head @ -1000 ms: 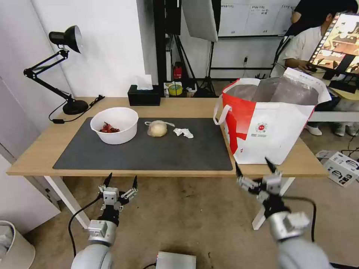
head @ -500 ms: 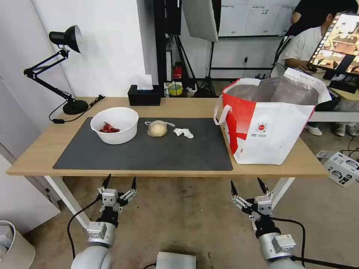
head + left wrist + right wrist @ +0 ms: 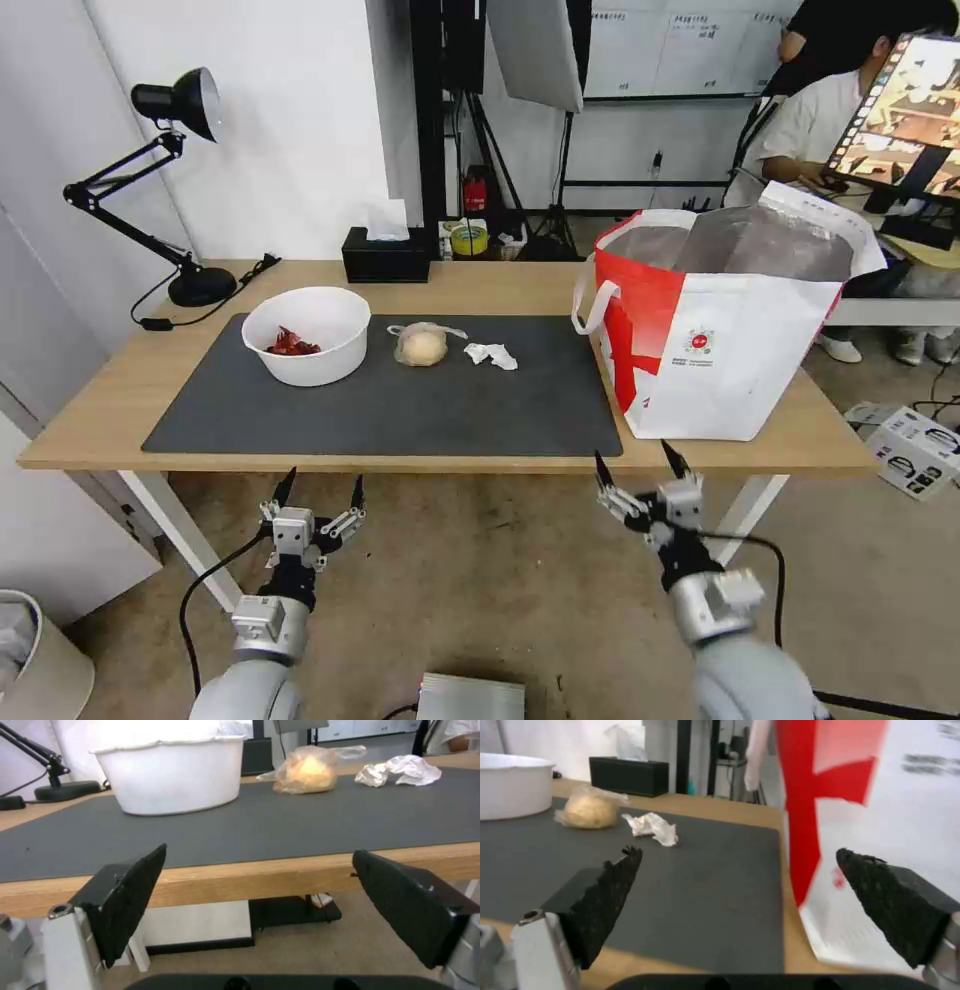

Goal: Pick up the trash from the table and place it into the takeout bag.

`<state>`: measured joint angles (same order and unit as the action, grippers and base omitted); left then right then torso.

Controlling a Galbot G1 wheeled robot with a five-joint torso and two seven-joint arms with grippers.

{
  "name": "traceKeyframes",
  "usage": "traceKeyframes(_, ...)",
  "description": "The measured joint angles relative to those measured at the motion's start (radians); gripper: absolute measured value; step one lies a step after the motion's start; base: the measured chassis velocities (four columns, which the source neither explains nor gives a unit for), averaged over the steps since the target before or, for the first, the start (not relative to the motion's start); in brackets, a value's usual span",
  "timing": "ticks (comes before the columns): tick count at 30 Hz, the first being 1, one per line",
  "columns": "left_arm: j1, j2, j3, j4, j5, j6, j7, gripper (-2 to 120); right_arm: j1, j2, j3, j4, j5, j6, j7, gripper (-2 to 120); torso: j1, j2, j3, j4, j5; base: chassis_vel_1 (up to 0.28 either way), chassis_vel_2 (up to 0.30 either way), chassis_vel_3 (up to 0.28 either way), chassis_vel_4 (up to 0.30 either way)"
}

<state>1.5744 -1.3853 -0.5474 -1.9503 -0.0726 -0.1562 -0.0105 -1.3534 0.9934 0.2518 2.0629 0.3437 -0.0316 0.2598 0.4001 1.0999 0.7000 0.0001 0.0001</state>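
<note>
Here the right gripper [image 3: 640,470], jaws spread and empty, faces the crumpled white tissue [image 3: 651,827] beside the red-panelled takeout bag [image 3: 880,810].

Lab: softbox [image 3: 535,50], whiteboard [image 3: 690,45], monitor [image 3: 900,115].

open mat in front, bag walling the right

the near half of the mat [image 3: 400,415] lies bare; bowl [image 3: 307,335], knotted bag [image 3: 421,345] and tissue [image 3: 491,355] sit in a row farther back with gaps between. the takeout bag [image 3: 720,330] stands tall at the mat's right edge.
</note>
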Motion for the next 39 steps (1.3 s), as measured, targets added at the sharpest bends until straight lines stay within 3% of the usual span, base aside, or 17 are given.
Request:
traceKeyframes(4,0.001,-0.002,-0.003,0.000,0.001,0.000,0.000,100,0.111,-0.034,-0.053,-0.030,0.052,-0.071,0.005,99,0.000,0.000,0.000,-0.0002,0.0001,0.000,0.000,0.000,0.000)
traceKeyframes(8,0.006,-0.004,-0.014,-0.002,0.002,0.000,0.000,100,0.339,-0.062,-0.170,-0.112,0.190,-0.184,0.030,100,0.000,0.000,0.000,0.0002,-0.0001,0.000,0.000,0.000,0.000)
traceKeyframes(13,0.009,-0.004,-0.019,-0.003,0.002,0.000,0.000,100,0.511,-0.058,-0.292,-0.203,0.307,-0.233,0.057,100,0.000,0.000,0.000,0.0001,0.0000,0.000,0.000,0.000,0.000)
traceKeyframes(15,0.009,-0.005,-0.021,-0.004,0.002,0.000,0.000,100,0.620,-0.036,-0.370,-0.275,0.349,-0.245,0.069,100,0.000,0.000,0.000,-0.0001,-0.0002,0.000,0.000,0.000,0.000)
traceKeyframes(23,0.011,-0.010,-0.029,-0.007,0.002,0.000,0.000,100,0.852,0.068,-0.522,-0.493,0.391,-0.250,0.097,100,0.000,0.000,0.000,0.0000,-0.0002,0.000,0.000,0.000,0.000)
traceKeyframes(39,0.011,-0.011,-0.044,-0.009,-0.002,-0.003,-0.001,100,1.025,0.230,-0.656,-0.814,0.435,-0.243,0.095,97,0.000,0.000,0.000,-0.0001,-0.0002,0.000,0.000,0.000,0.000)
